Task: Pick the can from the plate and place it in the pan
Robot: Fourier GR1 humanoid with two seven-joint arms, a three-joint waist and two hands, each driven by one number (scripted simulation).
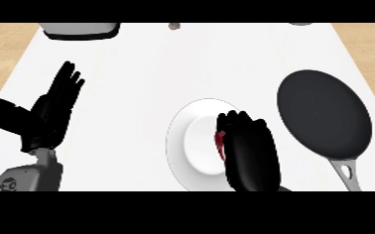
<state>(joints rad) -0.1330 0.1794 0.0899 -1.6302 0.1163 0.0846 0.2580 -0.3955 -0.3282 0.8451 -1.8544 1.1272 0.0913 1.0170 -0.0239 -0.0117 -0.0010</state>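
Observation:
A white plate (187, 148) lies on the white counter near the front centre. My right hand (250, 151) is over the plate's right half, fingers pointing away, covering most of a red can (219, 140) of which only a sliver shows at the hand's left edge. Whether the fingers curl round the can is hidden from here. The black pan (322, 111) lies to the right of the plate, its grey handle (350, 173) pointing toward the front edge. My left hand (55, 106) rests open at the left, fingers up.
A white appliance with a dark rim (79, 30) stands at the back left. A small brown object (174, 26) and a grey item (300, 24) sit at the back edge. Wooden surface shows past the counter's left and right sides.

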